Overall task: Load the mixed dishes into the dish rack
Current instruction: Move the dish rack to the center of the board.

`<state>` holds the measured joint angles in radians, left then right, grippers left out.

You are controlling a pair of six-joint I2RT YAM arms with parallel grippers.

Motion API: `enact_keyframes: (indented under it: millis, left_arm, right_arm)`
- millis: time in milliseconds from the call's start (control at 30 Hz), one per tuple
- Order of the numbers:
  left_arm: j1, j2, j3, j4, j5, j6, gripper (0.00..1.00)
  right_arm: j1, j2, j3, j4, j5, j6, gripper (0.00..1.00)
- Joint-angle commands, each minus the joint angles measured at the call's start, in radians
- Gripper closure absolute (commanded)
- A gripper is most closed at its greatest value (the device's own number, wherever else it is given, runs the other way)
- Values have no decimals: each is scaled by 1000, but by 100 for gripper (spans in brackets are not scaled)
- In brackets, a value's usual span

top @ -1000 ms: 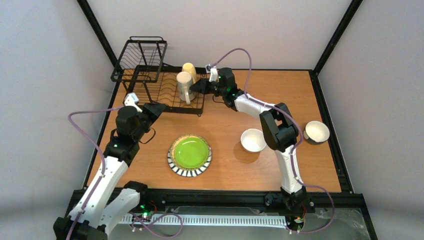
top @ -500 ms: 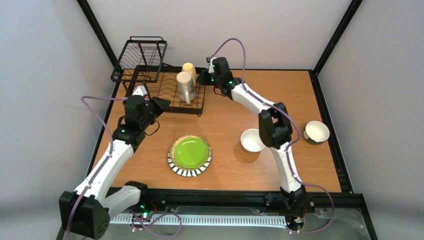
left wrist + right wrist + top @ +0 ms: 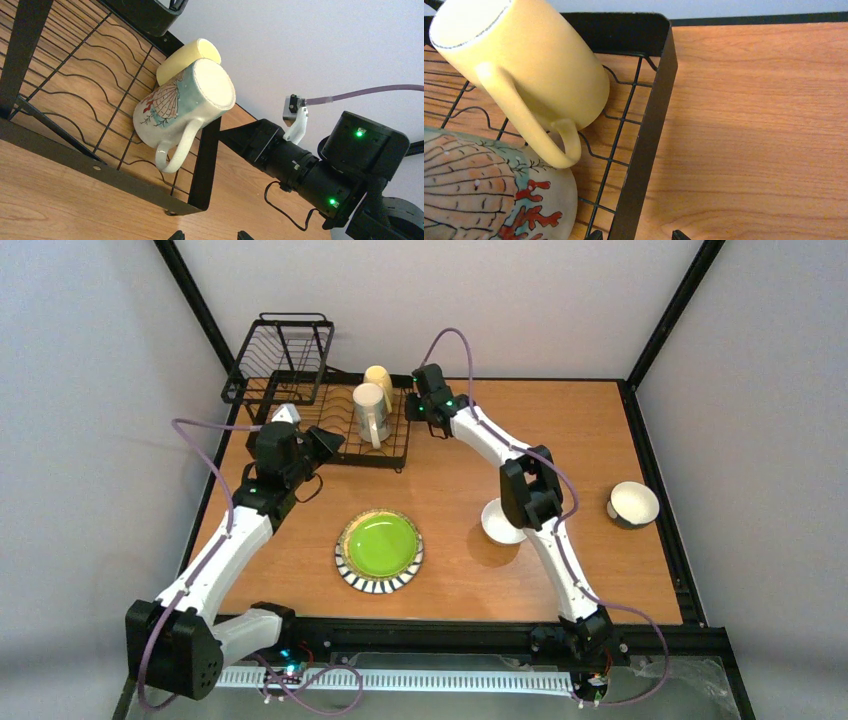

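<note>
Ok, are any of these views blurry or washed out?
Top view: sharp centre, hazy bottom edge, soft shadow beside the round white bowl. Left wrist: shell-painted white mug glares at its end. Right wrist: pale yellow ceramic mug slightly soft, wooden table crisp.

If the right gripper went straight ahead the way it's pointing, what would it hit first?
The right gripper would likely meet the dish rack's black side rail first, seen between its fingertips; the yellow mug sits aside.

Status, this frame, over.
Left gripper, right gripper open, empty, at black wire dish rack. Yellow mug, shell-patterned mug racked. Lime-green striped-rim plate, centre white bowl, right white bowl waiting. Nothing blocking.
</note>
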<state>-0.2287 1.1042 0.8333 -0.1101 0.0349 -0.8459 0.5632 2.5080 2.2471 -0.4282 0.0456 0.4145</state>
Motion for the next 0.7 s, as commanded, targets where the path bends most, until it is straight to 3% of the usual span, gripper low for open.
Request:
enact_keyframes:
  millis: [0,433,667]
  left_arm:
    - [-7,13,35,28,-10,34,41]
    - [-6,4,-6,49,-10,25,41]
    - [-6,9,-30,57,-16,22,41]
  right_arm:
    - [5,42,50,-61,62,-6,22]
    - [6,132,177,-87,51,-6,29]
    - [4,179,237,-81,60,-14,40]
